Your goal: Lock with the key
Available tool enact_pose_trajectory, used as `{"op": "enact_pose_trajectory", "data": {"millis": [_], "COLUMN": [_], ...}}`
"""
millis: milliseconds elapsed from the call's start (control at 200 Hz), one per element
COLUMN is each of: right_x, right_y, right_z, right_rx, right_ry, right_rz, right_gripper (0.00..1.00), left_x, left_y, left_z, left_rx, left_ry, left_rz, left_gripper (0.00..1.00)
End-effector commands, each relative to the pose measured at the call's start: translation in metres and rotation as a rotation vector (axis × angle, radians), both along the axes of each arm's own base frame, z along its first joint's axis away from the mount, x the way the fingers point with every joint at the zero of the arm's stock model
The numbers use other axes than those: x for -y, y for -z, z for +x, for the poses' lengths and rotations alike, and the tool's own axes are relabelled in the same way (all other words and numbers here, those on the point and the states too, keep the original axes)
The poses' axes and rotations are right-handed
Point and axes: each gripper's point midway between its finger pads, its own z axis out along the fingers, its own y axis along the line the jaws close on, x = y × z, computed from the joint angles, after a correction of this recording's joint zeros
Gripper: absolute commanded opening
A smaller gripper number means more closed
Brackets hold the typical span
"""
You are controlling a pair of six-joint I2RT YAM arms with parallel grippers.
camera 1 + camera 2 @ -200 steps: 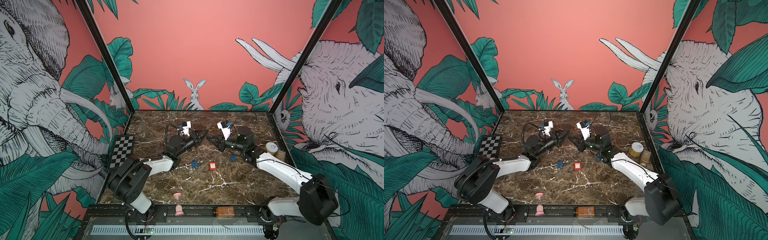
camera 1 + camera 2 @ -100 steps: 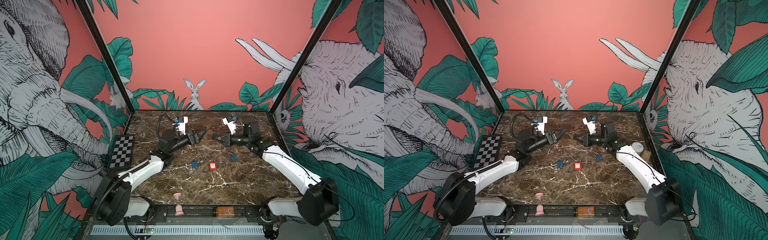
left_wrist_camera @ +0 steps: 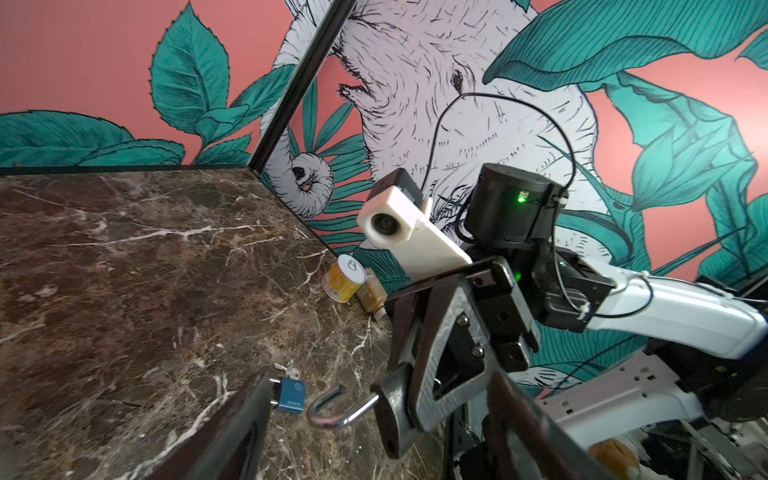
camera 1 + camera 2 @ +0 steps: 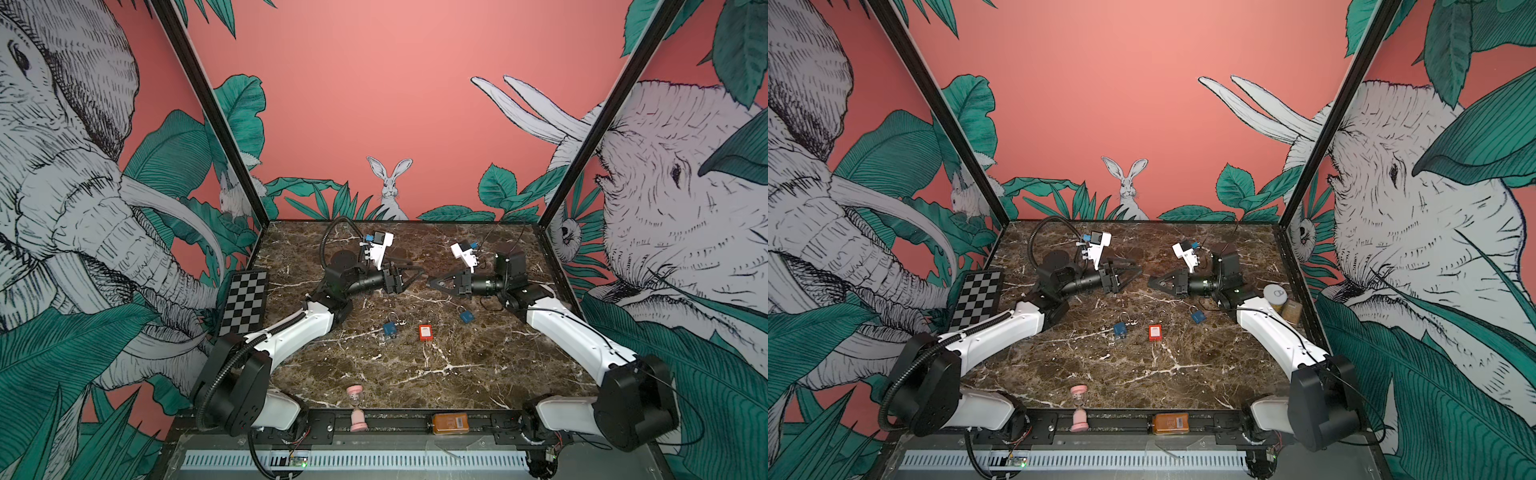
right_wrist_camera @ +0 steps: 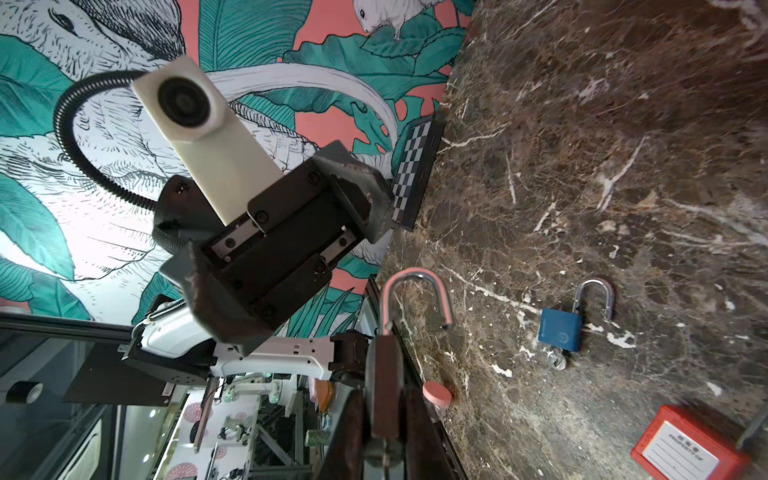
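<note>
Steel-shackled padlock [image 5: 384, 374] clamped in right gripper [image 4: 432, 284], shackle open, body seemingly dark; left gripper [image 4: 417, 268] spread wide, empty, just opposite.

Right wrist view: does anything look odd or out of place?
The blue padlock lies with its shackle swung open, and the right tool holds a second padlock, shackle also open. Nothing looks spilled or damaged.

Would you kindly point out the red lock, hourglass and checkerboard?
Red lock [image 4: 425, 331], in a top view: label.
Hourglass [image 4: 354, 390], in a top view: top cap.
Checkerboard [image 4: 244, 302], in a top view: middle.
</note>
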Motion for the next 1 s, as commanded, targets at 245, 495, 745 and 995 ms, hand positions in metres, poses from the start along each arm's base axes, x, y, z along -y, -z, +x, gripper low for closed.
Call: {"op": "enact_pose_trajectory", "data": {"millis": [245,495,745,995], "right_x": [-0.007,-0.005,-0.002,0.004], "right_y": [-0.026,-0.026,-0.030,-0.038], "right_z": [0.000,0.007,0.010,0.005], "right_rx": [0.064,0.072,0.113,0.197], "right_ry": [-0.059,-0.045,-0.026,-0.005], "right_rz": [0.094,0.091,0.078,0.057], "right_gripper": [0.00,0.00,0.00,0.00], "left_x": [0.015,0.014,0.011,0.009], "left_y": [-0.012,-0.009,-0.005,0.000], "left_z": [-0.010,-0.013,-0.018,-0.019], "left_rx": [0.000,-0.017,-0.034,-0.056], "left_ry": [0.136,0.135,0.135,0.123], "left_rz": [-0.055,-0.060,-0.054,-0.048], "left_gripper": [0.68,0.49,0.41,0.36]}}
